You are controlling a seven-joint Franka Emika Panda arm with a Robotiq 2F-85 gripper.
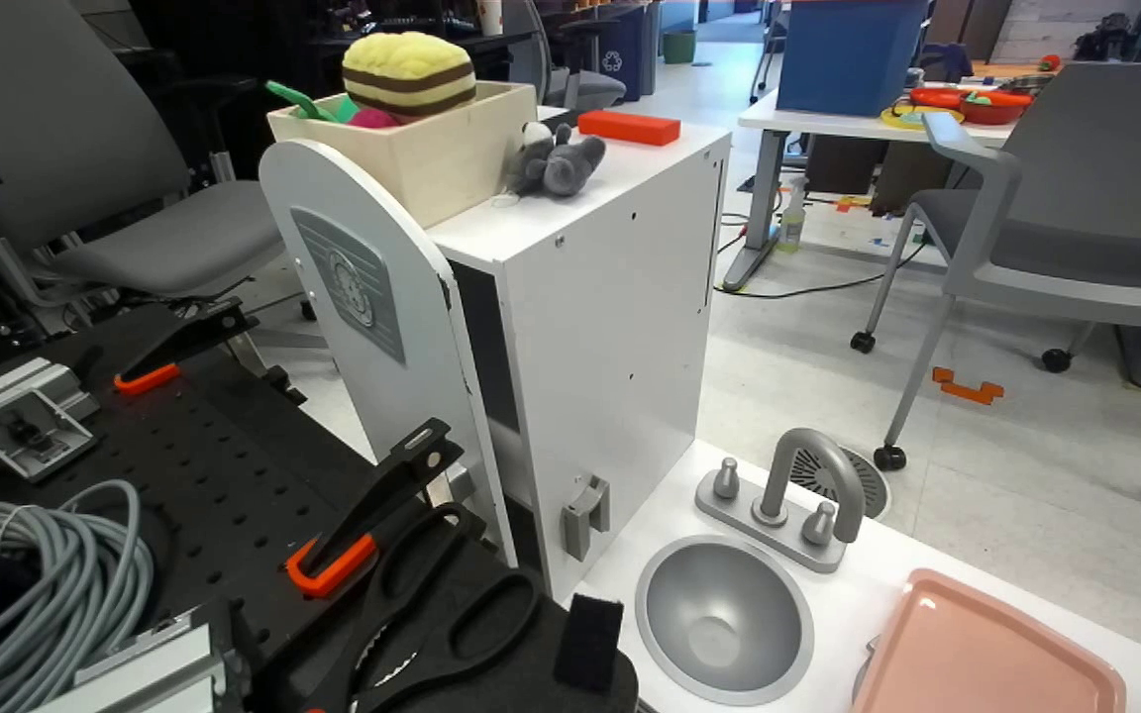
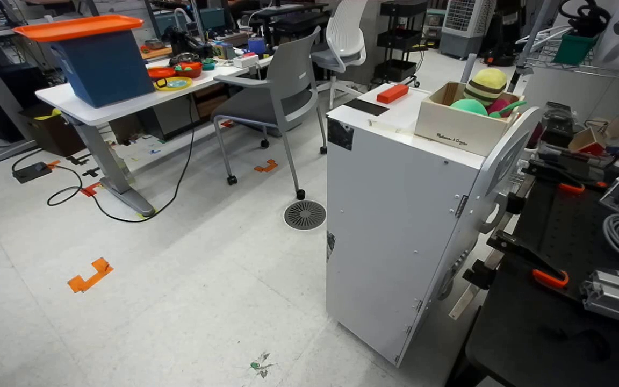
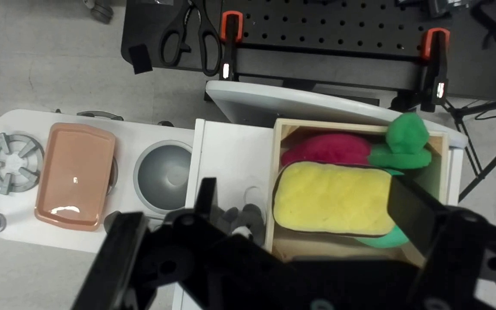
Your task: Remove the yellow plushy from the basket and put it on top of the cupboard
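Observation:
The yellow plushy [image 3: 334, 198], striped dark brown around its sides, rests on other soft toys in the beige basket [image 3: 276, 146] and bulges above its rim in both exterior views. That basket stands at one end of the flat top of the white cupboard [image 1: 610, 297]. Seen from the wrist, my gripper [image 3: 304, 200] is open wide and looks down over the basket. One finger [image 3: 416, 215] overlaps the plushy's right end in the picture; the opposite finger [image 3: 207, 196] appears left of the basket's wall. Nothing is gripped. Of the exterior views, only the second shows the arm.
A grey plush toy [image 1: 561, 163] lies against the basket, and a red block [image 1: 630, 127] sits farther along the cupboard top. The rounded door panel [image 1: 382, 267] rises beside the basket. A pink item [image 3: 330, 146] and green items [image 3: 407, 133] share the basket.

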